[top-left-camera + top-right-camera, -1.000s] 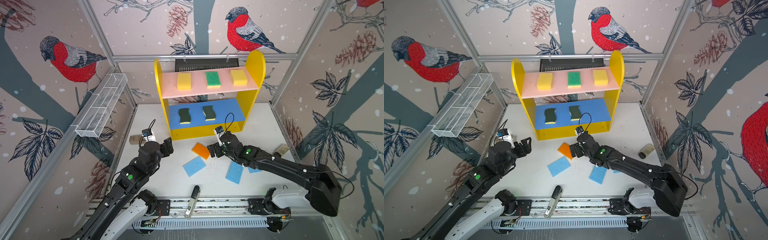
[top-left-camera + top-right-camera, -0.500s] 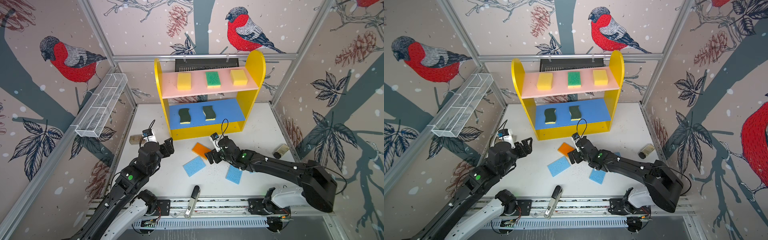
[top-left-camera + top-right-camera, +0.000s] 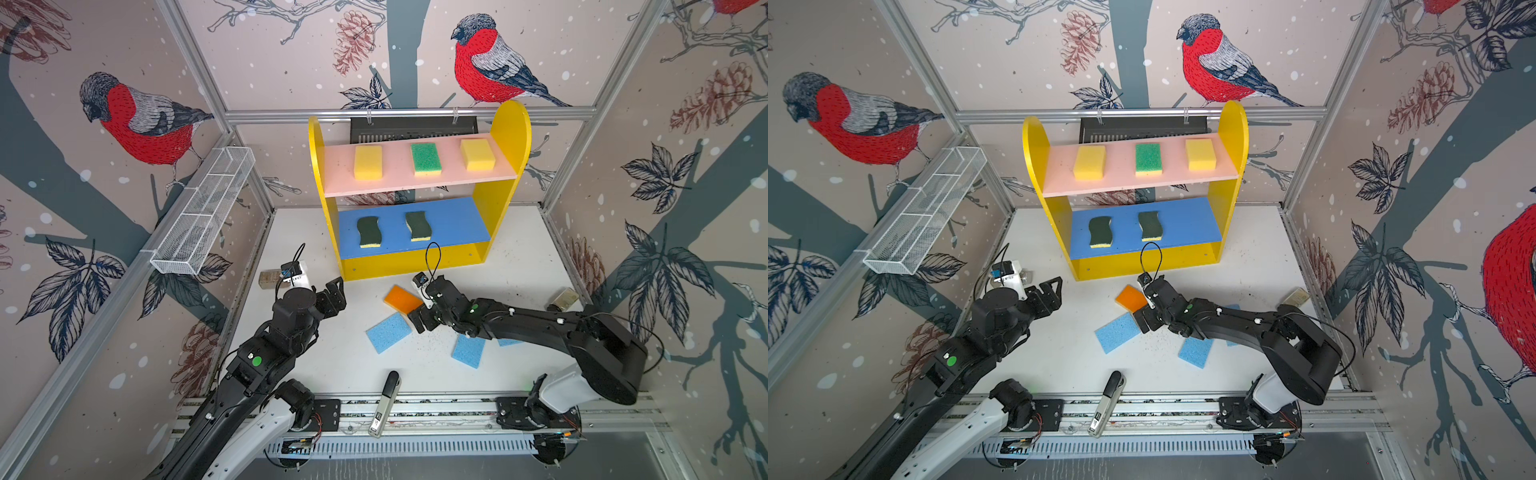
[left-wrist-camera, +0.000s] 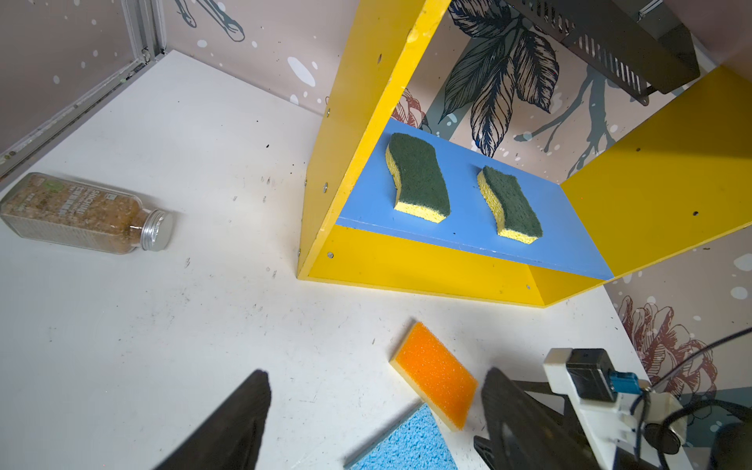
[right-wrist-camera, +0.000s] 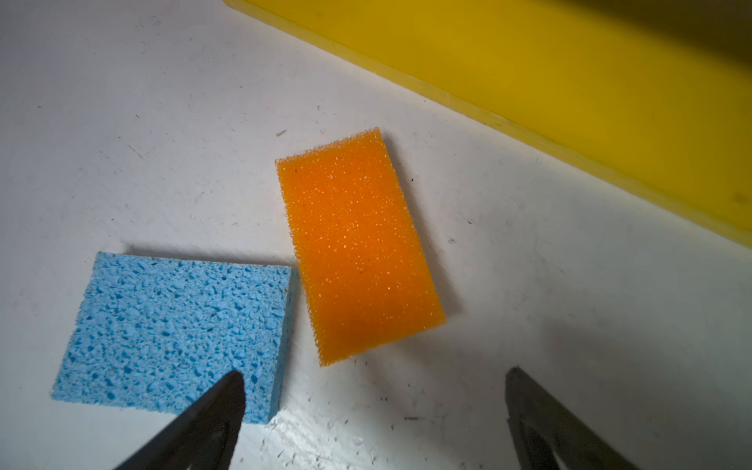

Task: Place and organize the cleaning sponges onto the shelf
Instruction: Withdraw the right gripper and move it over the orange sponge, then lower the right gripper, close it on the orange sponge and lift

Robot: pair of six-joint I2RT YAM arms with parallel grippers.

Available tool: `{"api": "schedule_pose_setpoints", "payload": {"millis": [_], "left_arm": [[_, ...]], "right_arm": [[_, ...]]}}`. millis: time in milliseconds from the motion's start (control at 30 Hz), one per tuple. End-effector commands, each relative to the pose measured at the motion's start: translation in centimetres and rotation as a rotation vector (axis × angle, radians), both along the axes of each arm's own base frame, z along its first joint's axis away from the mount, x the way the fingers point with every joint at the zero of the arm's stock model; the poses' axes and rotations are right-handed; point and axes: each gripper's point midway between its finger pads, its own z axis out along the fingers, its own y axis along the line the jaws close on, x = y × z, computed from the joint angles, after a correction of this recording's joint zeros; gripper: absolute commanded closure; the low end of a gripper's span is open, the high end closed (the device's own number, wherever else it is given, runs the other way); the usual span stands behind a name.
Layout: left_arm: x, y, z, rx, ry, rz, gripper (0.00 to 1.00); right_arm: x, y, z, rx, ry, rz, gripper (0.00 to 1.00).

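One orange sponge [image 3: 400, 298] askew before the shelf [image 3: 505, 141]

It lies flat, orange face up, just before the shelf's base, long axis slanting to that front edge. The right gripper [image 5: 374, 376], jaws spread and empty, hovers at its end farther from the shelf; the left gripper [image 4: 376, 378] gapes empty off the shelf's left corner.

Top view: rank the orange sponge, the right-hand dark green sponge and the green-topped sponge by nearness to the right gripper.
1. Orange sponge, on the table beside the right gripper.
2. Dark green sponge, lower blue board.
3. Green-topped sponge, upper pink board.
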Motion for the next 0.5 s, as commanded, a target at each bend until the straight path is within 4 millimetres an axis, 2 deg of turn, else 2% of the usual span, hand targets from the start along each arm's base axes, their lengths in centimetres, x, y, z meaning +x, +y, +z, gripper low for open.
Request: {"api": "schedule_pose_setpoints", "payload": {"millis": [0, 467], "left_arm": [[-0.1, 0.5, -0.2, 0.01, -0.002, 0.023, 0.18], [0.2, 0.5, -0.8, 0.027, 0.013, 0.027, 0.18]], "right_arm": [[0.4, 0.7, -0.4, -0.004, -0.011, 0.019, 0.0], [1.3, 1.3, -2.8, -0.064, -0.006, 0.036, 0.0]]}}
